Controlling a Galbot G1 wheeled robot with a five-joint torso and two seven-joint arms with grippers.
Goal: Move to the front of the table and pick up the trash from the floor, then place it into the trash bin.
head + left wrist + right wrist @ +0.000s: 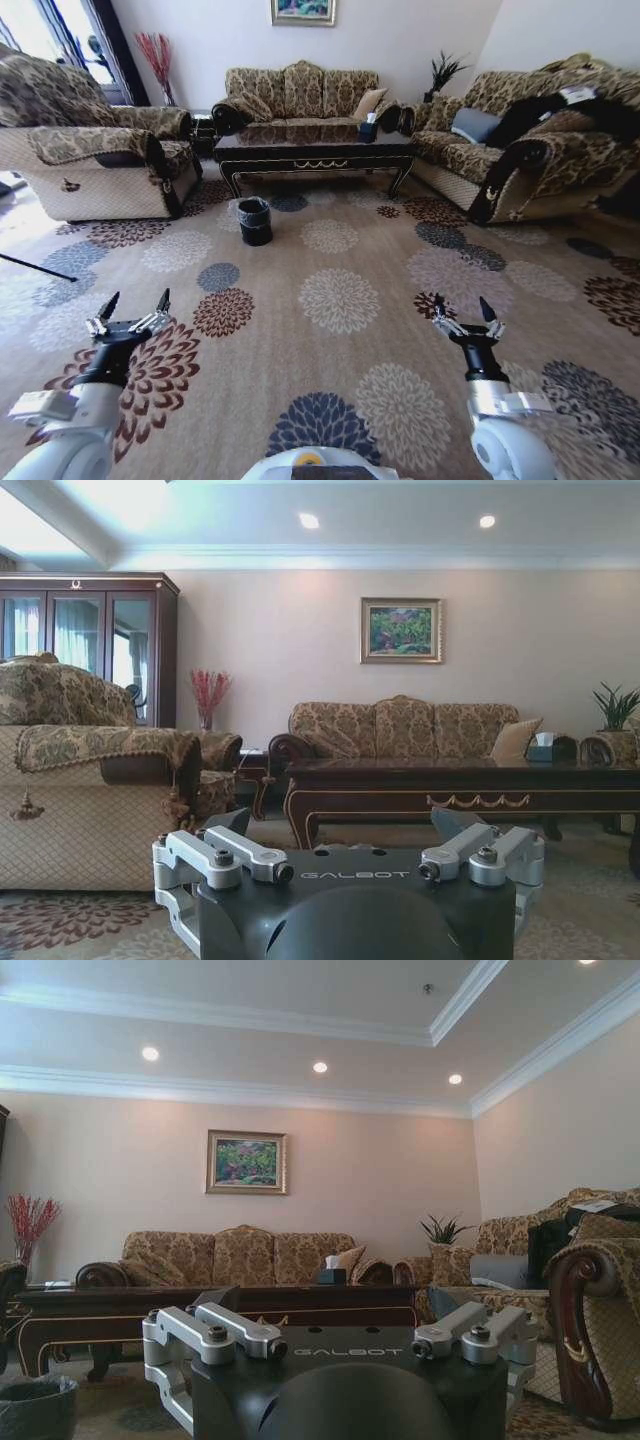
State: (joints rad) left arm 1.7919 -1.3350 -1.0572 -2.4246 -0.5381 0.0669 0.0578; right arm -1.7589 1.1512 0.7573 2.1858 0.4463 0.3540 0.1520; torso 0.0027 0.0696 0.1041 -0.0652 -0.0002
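Observation:
The dark glossy table (312,152) stands far ahead, in front of the middle sofa, across the flowered carpet floor (338,298). The black trash bin (254,221) with its plastic liner sits on the carpet just before the table's left end. I cannot make out the trash anywhere. My left gripper (135,305) and right gripper (463,312) hover low over the carpet near me, both open and empty, pointing at the table. The left wrist view shows the table (460,780) beyond the left gripper (343,825). The bin (35,1405) appears at the edge of the right wrist view, past the right gripper (330,1305).
An armchair (95,155) flanks the left side, and a sofa (530,150) with dark clothes on it flanks the right. A third sofa (300,95) is behind the table. A dark tissue box (367,130) sits on the table's right end. Wide open carpet lies between me and the table.

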